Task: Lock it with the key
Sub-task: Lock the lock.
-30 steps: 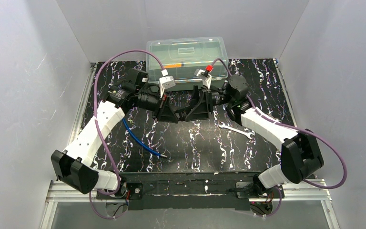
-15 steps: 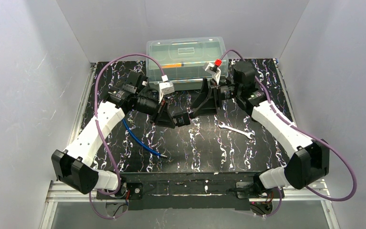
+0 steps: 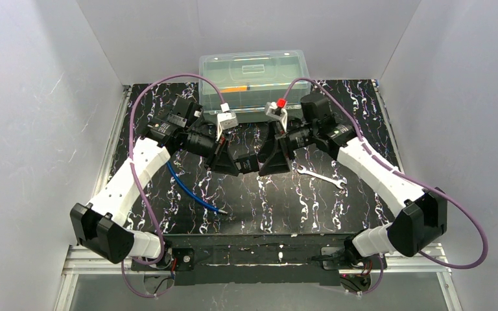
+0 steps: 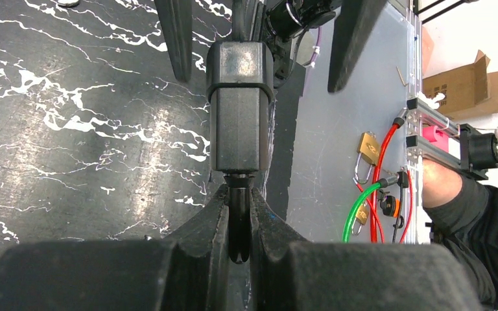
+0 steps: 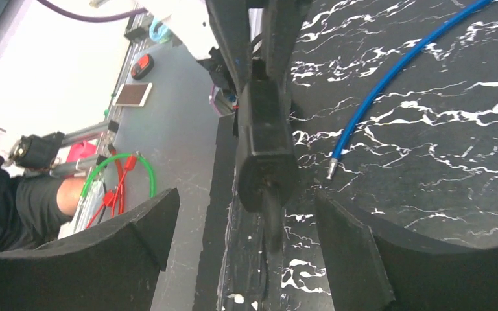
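Black block (image 4: 240,110) pinched by left hand (image 4: 238,191), right hand (image 5: 246,194) spread astride it; key indiscernible.

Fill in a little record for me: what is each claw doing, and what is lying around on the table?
left gripper: shut on the thin stem of a black block
right gripper: open, one finger on each side of the black block, not touching it
wrench: flat on the table, to the right of the grippers
blue tube: lying on the table, left of centre
clear box: lid on, at the far edge
key: not visible in any view
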You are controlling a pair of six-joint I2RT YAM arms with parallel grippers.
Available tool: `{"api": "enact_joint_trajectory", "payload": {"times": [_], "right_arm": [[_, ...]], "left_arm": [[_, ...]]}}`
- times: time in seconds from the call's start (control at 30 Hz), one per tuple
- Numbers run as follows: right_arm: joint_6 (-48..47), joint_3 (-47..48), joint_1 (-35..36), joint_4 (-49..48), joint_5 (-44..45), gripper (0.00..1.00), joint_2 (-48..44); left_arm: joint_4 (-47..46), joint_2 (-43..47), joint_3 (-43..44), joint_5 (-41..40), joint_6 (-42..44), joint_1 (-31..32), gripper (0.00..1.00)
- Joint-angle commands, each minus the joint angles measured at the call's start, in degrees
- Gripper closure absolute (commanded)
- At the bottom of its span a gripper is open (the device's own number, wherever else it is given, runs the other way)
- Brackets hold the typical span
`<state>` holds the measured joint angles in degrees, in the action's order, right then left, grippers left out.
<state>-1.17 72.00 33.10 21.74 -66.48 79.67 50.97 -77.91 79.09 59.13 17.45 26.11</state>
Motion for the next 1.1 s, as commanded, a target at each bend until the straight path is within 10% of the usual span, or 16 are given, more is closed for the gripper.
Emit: {"api": "enact_joint_trajectory", "payload": {"times": [0.0, 0.47, 0.67, 0.97, 1.07], "right_arm": [[-5.25, 2.96, 3.58, 4.35, 2.77, 0.17, 0.29], [2.15, 1.86, 5.44, -4.64, 2.6, 0.5, 1.36], [11.97, -1.33, 5.48, -15.58, 4.47, 0.97, 1.28], [11.52, 14.83, 1.75, -13.66, 17.33, 0.99, 4.88], [11.36, 18.28, 1.62, -13.51, 25.16, 0.99, 6.28]], "left_arm": [[-0.01, 0.59, 1.29, 4.79, 1.03, 0.66, 1.0], [4.9, -2.56, 4.84, 4.68, 3.4, 0.78, 1.0], [6.47, -5.39, 8.38, 3.75, 0.36, -0.79, 0.95], [-23.42, -2.01, 4.28, 3.25, -37.92, -15.9, 0.09], [-36.28, 2.7, -0.96, -2.59, -52.46, -19.76, 0.02]]}}
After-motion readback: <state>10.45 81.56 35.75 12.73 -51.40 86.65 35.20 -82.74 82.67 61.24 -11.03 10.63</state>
